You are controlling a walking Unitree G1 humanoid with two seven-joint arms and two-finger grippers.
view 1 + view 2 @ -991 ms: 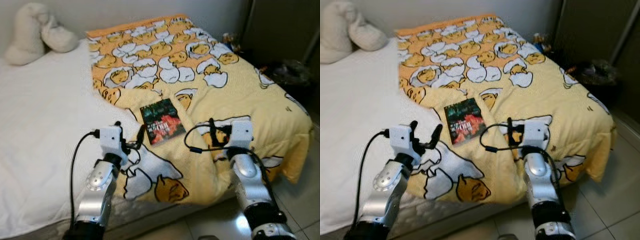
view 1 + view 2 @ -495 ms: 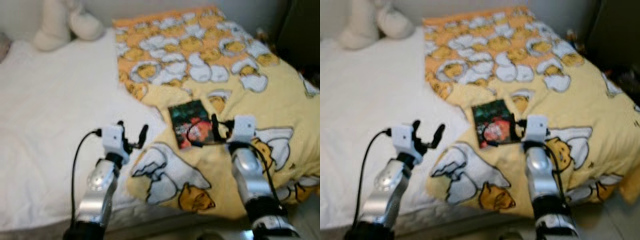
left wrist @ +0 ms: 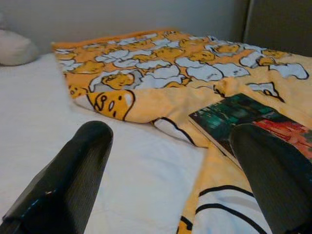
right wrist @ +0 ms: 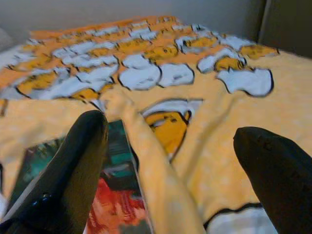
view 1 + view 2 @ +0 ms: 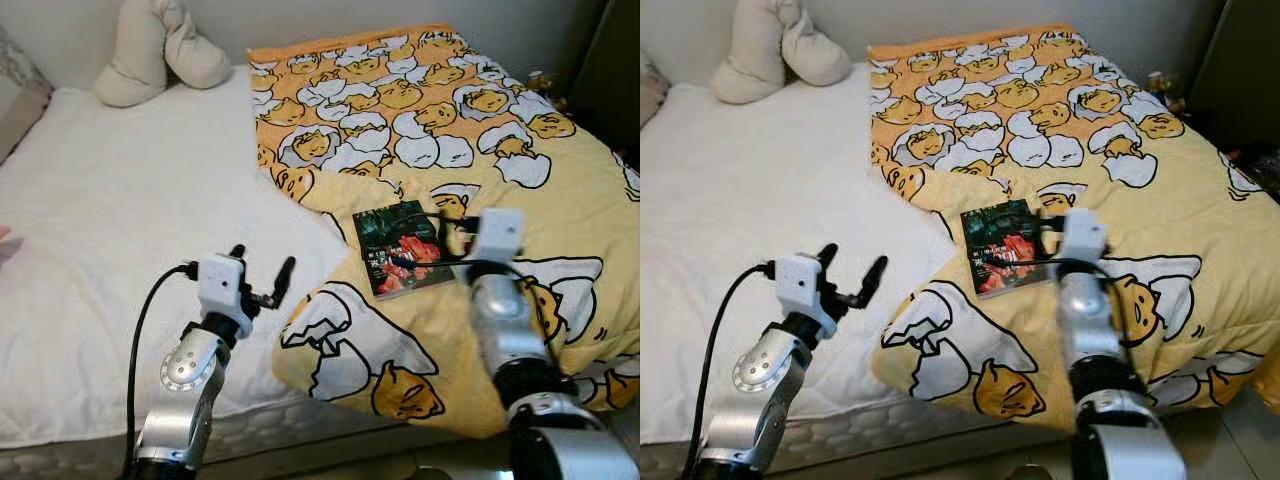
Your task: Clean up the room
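Book [image 5: 404,248] flat on yellow blanket [image 5: 560,200], long axis toward headboard | right gripper [image 5: 462,228] spread wide, at book's right edge, nearer | left gripper [image 5: 262,277] spread wide, over white sheet [image 5: 100,220], well left.

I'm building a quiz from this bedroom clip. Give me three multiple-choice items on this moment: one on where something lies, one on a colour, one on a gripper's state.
1. Where does the book lie?
A. On the yellow blanket
B. On the bare white sheet
C. On the floor

2. What colour is the plush toy at the head of the bed?
A. Blue
B. Cream
C. Red

3. How are the left gripper's fingers?
A. Shut on the book
B. Shut on the blanket
C. Open, holding nothing

Answers: 1 A, the book rests on the egg-patterned blanket beside the right gripper. 2 B, the toy is cream against the white sheet. 3 C, the left wrist view shows its two fingers wide apart with only bedding between them.
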